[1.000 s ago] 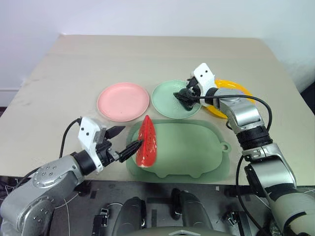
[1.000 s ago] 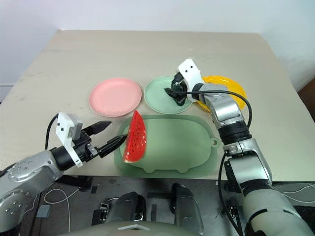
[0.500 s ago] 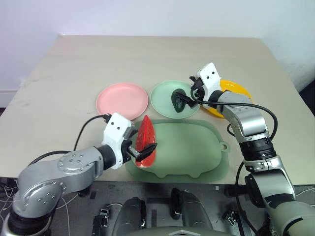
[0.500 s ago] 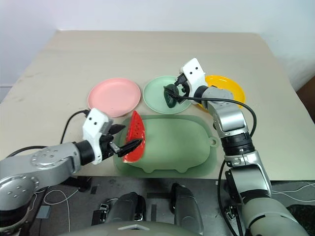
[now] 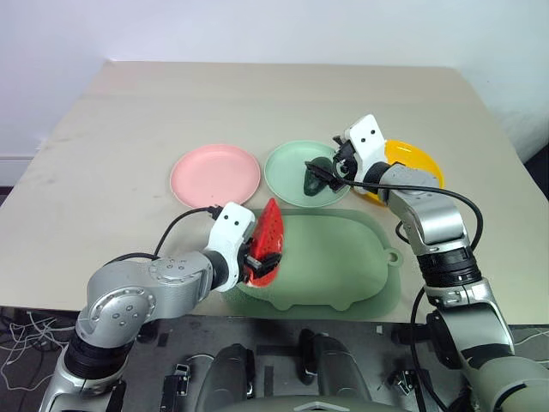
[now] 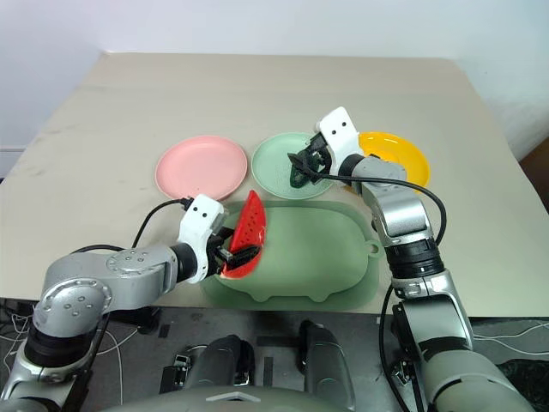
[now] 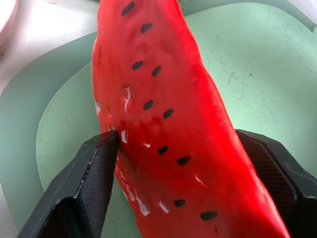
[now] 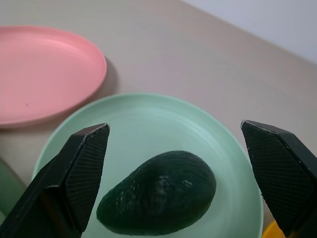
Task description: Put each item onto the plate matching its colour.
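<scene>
- The left gripper (image 7: 178, 163) has its two black fingers (image 7: 94, 173) pressed against the flat red faces of the watermelon wedge (image 5: 268, 243), one on each side; the wedge fills the gap between them.
- In the left wrist view the finger pads touch the red seeded flesh at the wedge's lower part, and the rest of the wedge reaches on past the tips.
- The wedge stands tilted on edge at the left end of the large green tray (image 5: 343, 257), which lies at the near edge of the table (image 5: 103, 146). I cannot tell whether its lower edge rests on the tray or is just clear of it.
- The pink plate (image 5: 214, 176) lies bare beyond the wedge and slightly to its left, apart from it.
- The right gripper (image 8: 173, 148) has its fingers spread wide, touching nothing.
- The dark green avocado (image 8: 158, 198) lies on its side on the mint green plate (image 5: 287, 176), which sits just right of the pink one.
- In the right wrist view the avocado lies between the two spread fingers and apart from both.
- The yellow-orange plate (image 5: 416, 163) lies just right of the green plate, partly covered by the right arm; what lies on it I cannot tell.
</scene>
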Robot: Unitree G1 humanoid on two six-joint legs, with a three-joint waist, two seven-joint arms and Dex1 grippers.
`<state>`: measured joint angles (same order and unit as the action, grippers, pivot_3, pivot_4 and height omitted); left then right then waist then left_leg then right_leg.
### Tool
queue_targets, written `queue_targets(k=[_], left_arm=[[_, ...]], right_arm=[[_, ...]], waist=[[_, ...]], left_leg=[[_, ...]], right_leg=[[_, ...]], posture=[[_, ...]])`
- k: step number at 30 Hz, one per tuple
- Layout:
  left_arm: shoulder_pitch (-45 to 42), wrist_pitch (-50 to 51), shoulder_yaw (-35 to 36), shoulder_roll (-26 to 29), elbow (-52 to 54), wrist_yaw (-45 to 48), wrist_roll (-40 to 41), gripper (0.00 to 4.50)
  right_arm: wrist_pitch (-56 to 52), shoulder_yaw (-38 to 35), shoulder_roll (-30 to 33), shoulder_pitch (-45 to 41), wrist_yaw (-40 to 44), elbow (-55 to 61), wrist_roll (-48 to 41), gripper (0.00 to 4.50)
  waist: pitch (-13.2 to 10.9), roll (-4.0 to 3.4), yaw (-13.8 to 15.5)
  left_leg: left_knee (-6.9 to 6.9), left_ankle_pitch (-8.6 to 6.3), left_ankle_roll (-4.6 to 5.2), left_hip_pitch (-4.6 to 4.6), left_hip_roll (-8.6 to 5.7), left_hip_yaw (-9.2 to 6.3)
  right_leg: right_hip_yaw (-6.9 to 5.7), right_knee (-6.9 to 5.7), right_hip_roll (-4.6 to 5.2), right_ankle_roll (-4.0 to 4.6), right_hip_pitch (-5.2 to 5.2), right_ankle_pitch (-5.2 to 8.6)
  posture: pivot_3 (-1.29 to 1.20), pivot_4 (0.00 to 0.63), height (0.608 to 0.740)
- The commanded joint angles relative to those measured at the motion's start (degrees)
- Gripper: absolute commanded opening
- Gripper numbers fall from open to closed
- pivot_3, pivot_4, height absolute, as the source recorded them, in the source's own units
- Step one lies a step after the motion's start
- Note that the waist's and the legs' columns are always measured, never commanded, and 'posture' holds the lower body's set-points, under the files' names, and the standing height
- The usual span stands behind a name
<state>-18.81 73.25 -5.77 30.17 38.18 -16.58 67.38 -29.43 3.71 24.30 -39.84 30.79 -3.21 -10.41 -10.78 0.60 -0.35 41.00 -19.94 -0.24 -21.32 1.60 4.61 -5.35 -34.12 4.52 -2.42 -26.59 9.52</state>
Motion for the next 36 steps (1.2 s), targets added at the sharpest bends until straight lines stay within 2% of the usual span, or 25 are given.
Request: queue_targets(k=[1,6,10,15,19,24,25,27,29,36], left_arm=[[-1.03,-0.32,1.48,-0.05,1.22,0.94,-0.92,3.36],[-3.96,-2.02,6.2,2.07,1.21,2.37,-2.35,3.32],[-7.51,-4.35,8.31,3.91,-3.07,5.16,-7.57,3.32],[-14.89,-6.15,6.54,4.87,-18.11,8.16,-18.73,3.32],[-21.13,-9.55,3.88,2.77,-30.13,12.28,-26.53,3.32],[-26.5,-13.37,4.62,-1.83,-41.93,16.0,-32.91,3.32],[-26.85,-13.41,4.97,-2.58,-42.85,16.66,-33.54,3.32],[-27.04,-13.52,5.47,-3.55,-43.4,17.89,-34.64,4.02],[-26.84,-13.57,6.0,-4.13,-42.67,19.03,-35.49,4.47],[-24.99,-10.51,12.58,-4.57,-33.85,19.2,-34.45,4.47]], right_arm=[[-0.19,-6.14,1.18,2.13,2.1,6.84,-5.29,4.5],[-6.99,-14.75,5.97,11.7,9.51,16.25,-17.54,4.5],[-7.85,-14.95,10.11,18.6,12.58,20.6,-19.37,4.5],[-8.37,-14.13,9.71,21.28,10.88,22.75,-19.81,4.5],[-10.39,-13.13,10.58,24.02,12.11,26.44,-22.16,4.5],[-9.75,-11.58,12.75,28.92,12.77,30.11,-21.32,4.5],[-9.49,-11.49,12.73,29.33,12.4,30.33,-21.08,4.5],[-9.4,-11.41,12.57,29.93,11.79,30.91,-21.09,4.5],[-9.41,-11.28,12.44,30.39,11.31,31.32,-21.26,4.5],[-8.41,-11.29,12.55,31.54,11.01,30.33,-21.12,4.5]], waist=[[0.0,0.0,0.1],[-0.01,0.02,1.08],[-0.01,0.02,1.02],[-0.02,0.02,0.93],[-0.03,0.05,1.25],[-0.07,0.15,1.18],[-0.07,0.16,1.09],[-0.09,0.19,1.0],[-0.12,0.22,1.03],[-0.12,0.23,1.06]], left_leg=[[0.0,0.0,0.0,0.0,0.0,0.0],[0.0,-0.01,0.01,-0.01,0.0,-0.02],[0.01,-0.17,0.31,0.05,-0.01,-0.03],[0.0,-0.16,0.29,0.09,-0.01,-0.01],[0.0,-0.16,0.29,0.04,-0.02,-0.01],[0.03,-0.06,0.11,-0.05,-0.08,0.02],[0.03,-0.07,0.13,-0.05,-0.1,0.04],[0.03,-0.08,0.15,-0.04,-0.09,0.08],[0.03,-0.08,0.14,-0.02,-0.08,0.07],[0.03,-0.18,0.33,0.01,-0.02,-0.01]], right_leg=[[0.0,0.0,0.0,0.0,0.0,0.0],[-0.02,0.01,0.0,0.0,0.0,0.0],[-0.03,0.02,0.0,0.01,0.07,0.01],[0.0,0.01,-0.11,0.02,0.06,0.02],[-0.02,0.05,-0.12,0.01,0.05,0.01],[-0.04,0.1,0.0,-0.05,0.07,0.02],[-0.04,0.1,0.02,-0.06,0.07,0.01],[-0.02,0.11,0.04,-0.08,0.06,0.01],[-0.02,0.1,0.04,-0.09,0.03,0.02],[-0.03,0.02,0.03,-0.07,0.03,0.02]], posture=[[0.0,0.15,0.74],[0.0,0.15,0.74],[0.0,0.15,0.74],[0.0,0.15,0.74],[0.0,0.15,0.74],[0.0,0.15,0.74],[0.0,0.15,0.74],[0.0,0.15,0.74],[0.0,0.15,0.74],[0.0,0.15,0.74]])
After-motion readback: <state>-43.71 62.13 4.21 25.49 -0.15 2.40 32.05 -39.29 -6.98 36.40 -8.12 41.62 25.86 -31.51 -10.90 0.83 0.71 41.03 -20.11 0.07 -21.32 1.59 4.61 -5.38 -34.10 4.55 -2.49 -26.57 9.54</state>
